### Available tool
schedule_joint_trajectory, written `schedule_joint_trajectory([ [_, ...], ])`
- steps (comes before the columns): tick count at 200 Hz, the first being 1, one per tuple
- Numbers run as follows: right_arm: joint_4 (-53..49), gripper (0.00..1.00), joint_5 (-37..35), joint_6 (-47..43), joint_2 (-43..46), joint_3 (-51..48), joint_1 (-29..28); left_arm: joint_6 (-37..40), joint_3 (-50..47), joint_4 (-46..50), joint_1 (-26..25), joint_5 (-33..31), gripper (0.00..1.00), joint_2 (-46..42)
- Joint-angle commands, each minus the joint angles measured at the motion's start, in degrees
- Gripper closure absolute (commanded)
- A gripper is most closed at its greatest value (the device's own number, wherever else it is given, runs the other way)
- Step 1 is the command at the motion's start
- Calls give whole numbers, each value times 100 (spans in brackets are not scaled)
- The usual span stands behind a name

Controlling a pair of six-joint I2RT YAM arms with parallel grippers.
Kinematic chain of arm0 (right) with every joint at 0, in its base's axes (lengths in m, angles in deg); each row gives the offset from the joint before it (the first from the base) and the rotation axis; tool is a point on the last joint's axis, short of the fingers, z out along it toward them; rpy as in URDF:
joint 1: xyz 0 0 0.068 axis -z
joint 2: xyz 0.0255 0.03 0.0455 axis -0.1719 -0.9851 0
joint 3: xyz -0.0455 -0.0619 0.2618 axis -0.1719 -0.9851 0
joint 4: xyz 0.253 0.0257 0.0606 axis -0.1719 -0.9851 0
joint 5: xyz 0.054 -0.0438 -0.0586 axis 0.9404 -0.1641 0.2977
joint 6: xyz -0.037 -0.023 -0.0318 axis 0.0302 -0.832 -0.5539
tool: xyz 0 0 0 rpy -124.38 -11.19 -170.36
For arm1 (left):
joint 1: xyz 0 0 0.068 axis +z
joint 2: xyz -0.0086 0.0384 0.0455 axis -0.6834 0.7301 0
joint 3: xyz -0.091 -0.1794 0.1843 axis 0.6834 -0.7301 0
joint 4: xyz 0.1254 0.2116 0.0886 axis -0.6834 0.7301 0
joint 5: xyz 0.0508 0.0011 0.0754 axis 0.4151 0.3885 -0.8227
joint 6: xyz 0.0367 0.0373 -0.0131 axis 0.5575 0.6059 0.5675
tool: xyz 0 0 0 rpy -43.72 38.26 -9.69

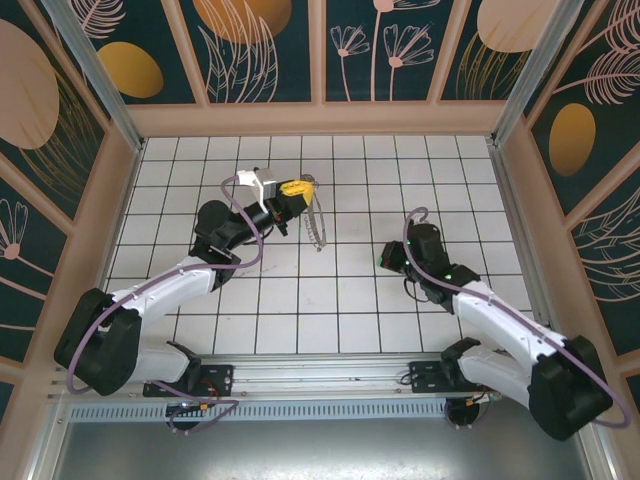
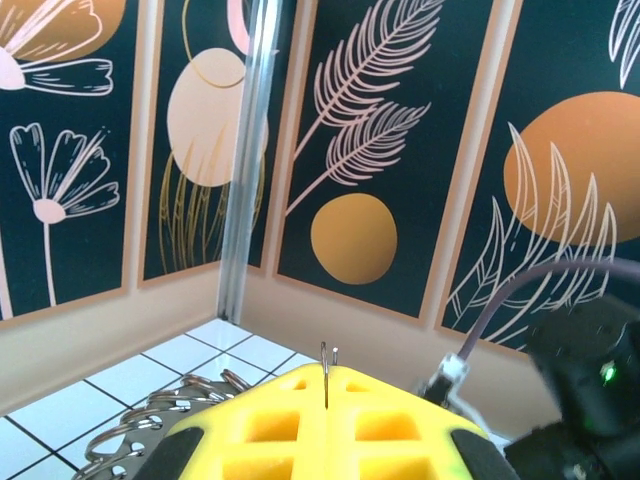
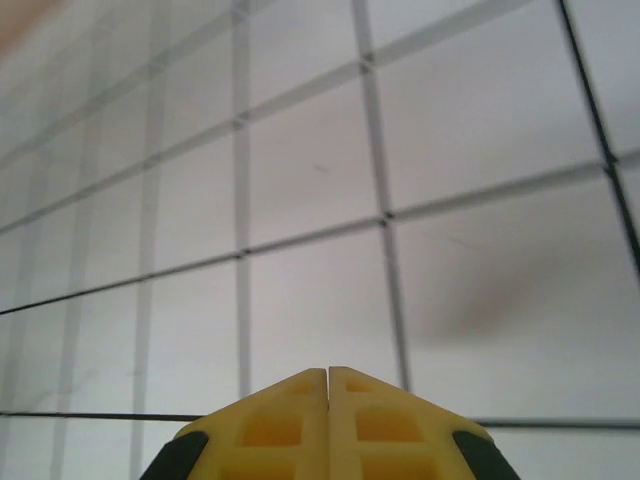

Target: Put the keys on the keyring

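My left gripper (image 1: 297,187) is raised above the tiled floor at the back left and is shut on the keyring (image 1: 318,228), a thin grey hoop that hangs down to its right. In the left wrist view the yellow fingers (image 2: 270,425) pinch the wire of the keyring (image 2: 326,372), whose two thin ends stick up between them (image 2: 328,385). The hoop's small silvery loops (image 2: 170,410) bunch at the left. My right gripper (image 1: 386,258) sits low over the tiles at centre right. Its jaws (image 3: 329,372) are shut with nothing showing between them. The keys are out of view.
White tiled floor (image 1: 330,300) inside patterned walls, with a metal corner post (image 2: 245,160) at the back left. The right arm's black wrist (image 2: 590,400) and purple cable lie close to the right of my left gripper. Both arm bases stand at the near rail (image 1: 320,385).
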Motion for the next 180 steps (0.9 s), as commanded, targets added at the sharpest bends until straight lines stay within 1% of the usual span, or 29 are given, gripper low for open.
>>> schedule_joint_trajectory([
  [1, 795, 100, 1022, -645, 322, 122, 249, -79, 247, -231, -1, 379, 100, 26],
  [37, 1945, 100, 2609, -1075, 702, 95, 691, -147, 522, -74, -9, 827, 100, 156],
  [51, 2592, 100, 3319, -1223, 854, 19, 803, -206, 628, -49, -15, 998, 100, 214],
  [61, 2919, 100, 3589, -1271, 937, -5, 852, -246, 700, -39, -9, 1094, 100, 262],
  [86, 3158, 100, 3863, -1353, 888, 209, 901, -322, 885, 69, -10, 1324, 100, 362],
  [112, 3462, 100, 4033, -1205, 799, 404, 904, -417, 1062, 111, -12, 1547, 100, 453],
  [146, 3913, 100, 4079, -947, 767, 581, 887, -546, 1268, 116, -68, 1803, 100, 617],
  [180, 4168, 100, 3931, -938, 722, 754, 681, -559, 1455, 206, -187, 1928, 100, 703],
])
